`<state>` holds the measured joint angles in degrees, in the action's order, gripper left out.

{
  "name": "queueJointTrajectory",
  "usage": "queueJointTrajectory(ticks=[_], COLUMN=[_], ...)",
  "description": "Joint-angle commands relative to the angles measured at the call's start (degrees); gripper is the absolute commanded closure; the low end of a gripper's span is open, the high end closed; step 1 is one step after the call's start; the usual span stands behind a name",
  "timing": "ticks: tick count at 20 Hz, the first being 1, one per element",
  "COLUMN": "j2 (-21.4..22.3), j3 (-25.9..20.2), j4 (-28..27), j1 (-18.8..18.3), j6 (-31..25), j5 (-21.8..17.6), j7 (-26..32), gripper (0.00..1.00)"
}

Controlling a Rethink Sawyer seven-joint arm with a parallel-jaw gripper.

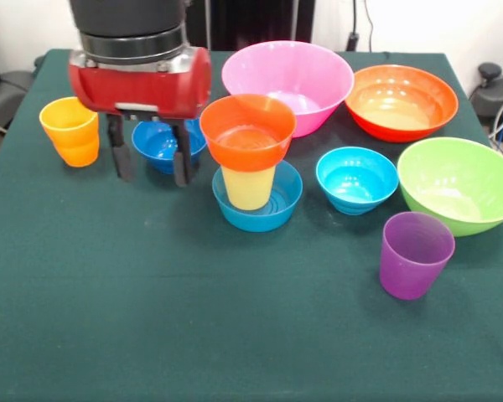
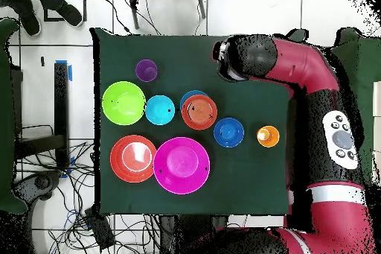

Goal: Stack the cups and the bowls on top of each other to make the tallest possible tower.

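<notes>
The tower stands mid-table: a mid-blue small bowl (image 1: 272, 209) holds the upright yellow cup (image 1: 248, 186), with an orange-red small bowl (image 1: 247, 130) on top; from overhead only the tower's top bowl (image 2: 199, 112) shows clearly. My gripper (image 1: 151, 163) hangs open and empty to the left of the tower in the front view, in front of the dark blue small bowl (image 1: 159, 144). The orange cup (image 1: 70, 130) stands at far left. The cyan small bowl (image 1: 356, 178) and purple cup (image 1: 415, 254) stand to the right. In the overhead view the arm's wrist (image 2: 239, 57) hides the fingers.
Three large bowls stand upright: pink (image 1: 289, 75) behind the tower, orange-red (image 1: 401, 100) at back right, lime green (image 1: 459, 182) at right. The green cloth (image 1: 193, 318) covers the table. A person's shoes (image 2: 30, 13) show at the overhead view's top left.
</notes>
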<state>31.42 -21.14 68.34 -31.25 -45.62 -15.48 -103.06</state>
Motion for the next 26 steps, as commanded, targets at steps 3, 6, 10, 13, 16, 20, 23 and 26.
queueJointTrajectory(ticks=[3,6,10,13,16,20,23,26], j2=[1.9,2.8,3.2,3.2,3.0,1.8,1.6,1.3], j3=[1.3,1.3,1.1,0.9,1.0,1.2,1.8,2.4], j4=[2.4,2.9,2.9,2.1,1.4,-0.3,0.2,0.9], j1=[2.7,2.6,2.2,1.9,2.1,3.0,4.0,4.9], j6=[-1.4,-1.5,-2.0,-3.1,-4.3,-5.5,-4.4,-2.9], j5=[-2.0,-1.7,-1.6,-1.5,-1.4,-1.6,-2.1,-2.5], j7=[-0.4,-0.4,0.3,1.1,1.1,0.5,-0.9,-2.1], gripper=[0.0,0.0,0.0,0.0,0.0,0.0,0.0,0.0])
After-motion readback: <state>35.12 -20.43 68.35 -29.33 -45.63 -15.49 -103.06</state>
